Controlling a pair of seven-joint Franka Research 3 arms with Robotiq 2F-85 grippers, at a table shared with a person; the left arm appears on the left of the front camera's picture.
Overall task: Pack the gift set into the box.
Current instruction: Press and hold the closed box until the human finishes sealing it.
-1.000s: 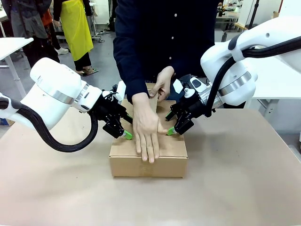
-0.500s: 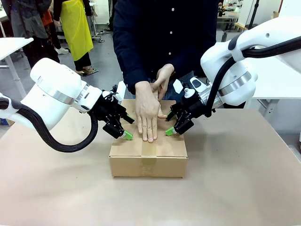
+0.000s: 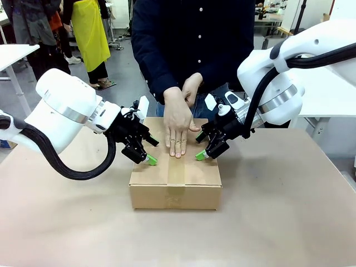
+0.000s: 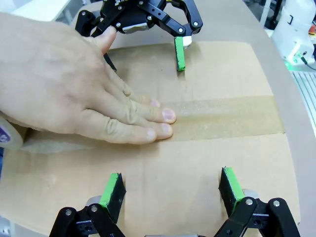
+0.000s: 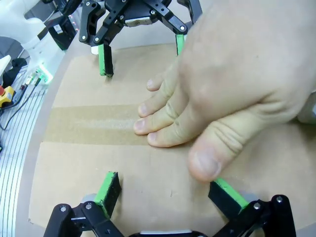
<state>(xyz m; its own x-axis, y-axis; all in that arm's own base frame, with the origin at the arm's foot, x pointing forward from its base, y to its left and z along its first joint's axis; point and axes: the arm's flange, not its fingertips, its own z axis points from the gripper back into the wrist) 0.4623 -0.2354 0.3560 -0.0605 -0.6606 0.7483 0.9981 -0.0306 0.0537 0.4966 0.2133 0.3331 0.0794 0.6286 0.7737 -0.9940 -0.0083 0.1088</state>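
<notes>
While the box (image 3: 176, 177) sits closed mid-table, a person's hand (image 3: 178, 123) lies flat on its tape strip (image 4: 222, 117). Left gripper (image 4: 170, 190) fingers spread apart, pressing the box top's left side; right gripper (image 5: 165, 190) likewise spread on its right side.

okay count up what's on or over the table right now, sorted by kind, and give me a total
Cardboard box, flaps closed: 1
Tape strip along the box's seam: 1
Robot grippers, left gripper and right gripper, both open over the box top: 2
Person's hand flat on the tape: 1
Total: 5
</notes>
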